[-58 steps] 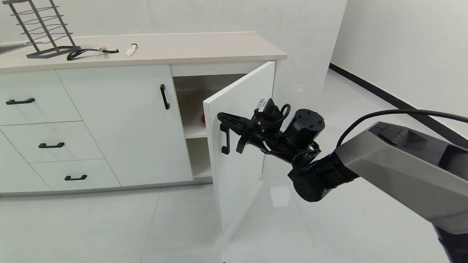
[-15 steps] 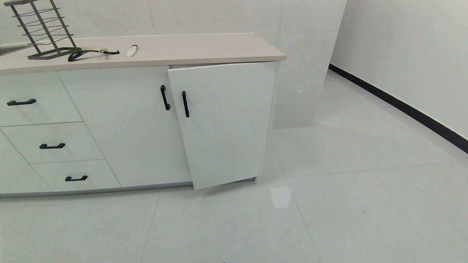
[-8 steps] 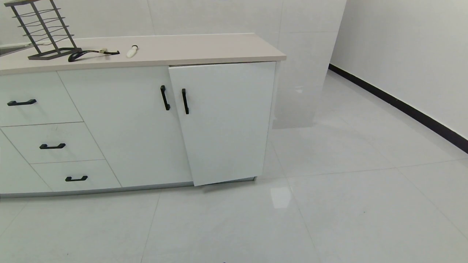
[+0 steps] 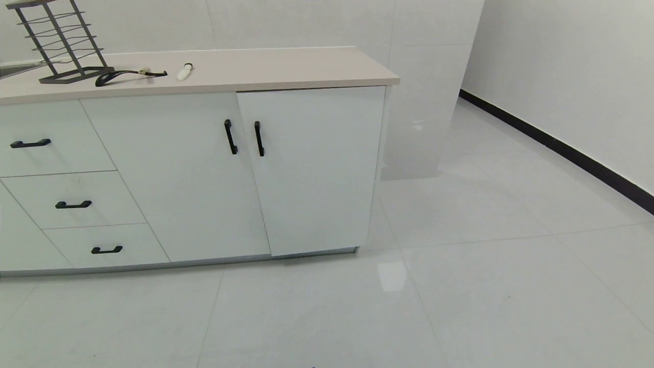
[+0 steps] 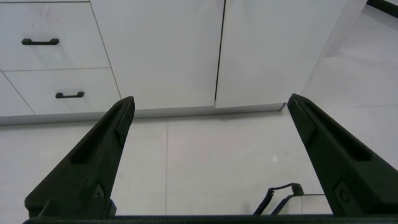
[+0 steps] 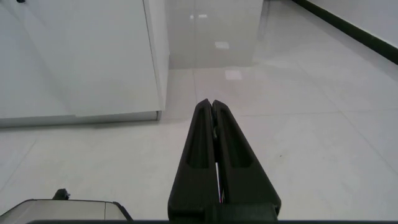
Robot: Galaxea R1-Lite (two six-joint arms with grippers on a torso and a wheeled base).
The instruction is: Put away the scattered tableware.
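Counter [image 4: 286, 64] ends at its right edge beside a white tiled wall; you have open tiled floor [image 4: 460, 286] in front and to the right, bounded by a far wall with a black baseboard [image 4: 562, 148]. Both cabinet doors sit shut; right door [image 4: 317, 168] flush; black handles [image 4: 259, 138] side by side; three drawers [image 4: 71, 204] to their left. Tableware lies on the counter's left part: black spoon [image 4: 127, 75] just beside the wire rack [image 4: 61, 46]; small white utensil [image 4: 184, 71] near the spoon's handle end. Left tool [image 5: 211, 102] spread wide, holding nothing, low over the floor facing the cabinet base; right tool [image 6: 212, 109] pressed together, empty, over the floor.
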